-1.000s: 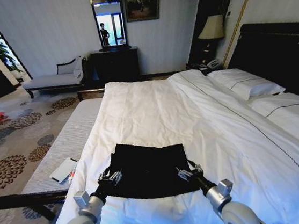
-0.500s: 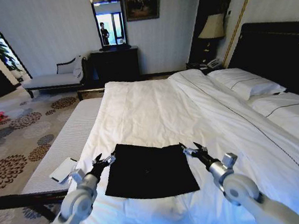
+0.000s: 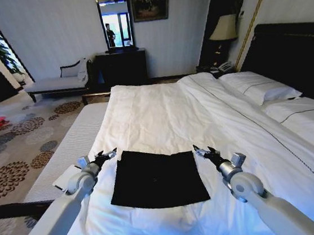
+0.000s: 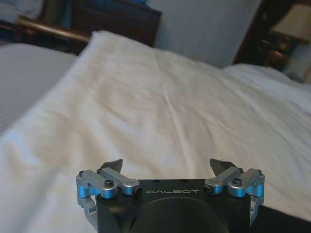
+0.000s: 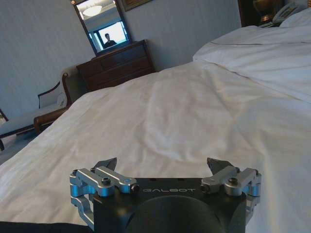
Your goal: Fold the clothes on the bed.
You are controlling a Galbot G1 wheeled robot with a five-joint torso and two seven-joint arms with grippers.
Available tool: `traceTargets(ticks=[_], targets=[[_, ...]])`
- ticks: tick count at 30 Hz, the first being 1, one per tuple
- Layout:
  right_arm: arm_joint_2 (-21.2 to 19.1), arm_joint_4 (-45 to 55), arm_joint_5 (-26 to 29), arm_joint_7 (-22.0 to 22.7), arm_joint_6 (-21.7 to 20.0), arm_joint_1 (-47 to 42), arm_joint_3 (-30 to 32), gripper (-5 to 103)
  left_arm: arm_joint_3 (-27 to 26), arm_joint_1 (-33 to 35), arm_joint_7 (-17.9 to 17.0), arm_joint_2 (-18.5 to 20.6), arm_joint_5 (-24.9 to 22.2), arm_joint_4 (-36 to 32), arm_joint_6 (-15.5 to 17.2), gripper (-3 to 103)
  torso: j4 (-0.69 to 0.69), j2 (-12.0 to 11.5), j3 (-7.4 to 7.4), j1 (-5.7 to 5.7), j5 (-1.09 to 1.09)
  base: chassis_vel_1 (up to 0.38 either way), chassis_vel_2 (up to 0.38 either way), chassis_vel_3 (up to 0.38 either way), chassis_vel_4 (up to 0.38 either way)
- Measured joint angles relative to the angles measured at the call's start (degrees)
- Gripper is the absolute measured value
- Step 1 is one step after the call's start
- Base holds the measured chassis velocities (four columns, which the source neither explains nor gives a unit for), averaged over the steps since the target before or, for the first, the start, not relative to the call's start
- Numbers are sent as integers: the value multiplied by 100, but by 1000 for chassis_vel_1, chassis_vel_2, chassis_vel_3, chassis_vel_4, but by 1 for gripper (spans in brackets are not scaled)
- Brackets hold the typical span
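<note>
The clothes (image 3: 157, 177) lie flat as a black rectangle on the near part of the bed (image 3: 156, 114), on its white duvet. My left gripper (image 3: 106, 155) hovers open just off the black fabric's far left corner. My right gripper (image 3: 200, 152) is open beside the far right corner. Neither touches the fabric. In the left wrist view the left gripper (image 4: 166, 165) has its jaws wide apart over bare duvet. The right gripper (image 5: 163, 164) stands the same way in the right wrist view.
Two pillows (image 3: 259, 91) and a dark headboard (image 3: 291, 51) are at the right. A grey striped surface (image 3: 74, 141) runs along the bed's left side with a white flat item (image 3: 66, 177) on it. A dresser (image 3: 120, 68) and chaise (image 3: 56, 82) stand at the far wall.
Both grippers have left the near part of the black fabric, moved forward to its far corners and spread outward. The left arm has swung to the left. The fabric stays flat.
</note>
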Motion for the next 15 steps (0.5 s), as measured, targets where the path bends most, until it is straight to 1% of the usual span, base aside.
traceTargets(ticks=[3, 6, 7, 12, 13, 15], targets=[[13, -14, -3, 14, -6, -23, 48, 100, 333, -315, 154, -162, 21, 288, -6, 100, 1, 0, -1, -1, 1, 0, 0, 0, 0], [8, -31, -12, 27, -9, -45, 63, 100, 483, -435, 215, -245, 5, 382, -3, 100, 0, 0, -1, -1, -1, 0, 0, 0, 0], [1, -33, -14, 46, -9, -48, 68, 100, 549, -483, 228, -288, -16, 425, 7, 100, 1, 0, -1, -1, 0, 0, 0, 0, 0], [-42, -29, -1, 92, -15, -60, 98, 100, 627, -492, 168, -370, -20, 484, 45, 100, 2, 0, -1, -1, 1, 0, 0, 0, 0], [-58, -27, 11, 109, -16, -58, 105, 100, 666, -482, 132, -388, -12, 488, 62, 103, 2, 0, -1, -1, 1, 0, 0, 0, 0], [-68, -25, 22, 120, -16, -53, 105, 100, 699, -482, 120, -404, -11, 490, 73, 103, 2, 0, -1, -1, 0, 0, 0, 0, 0]])
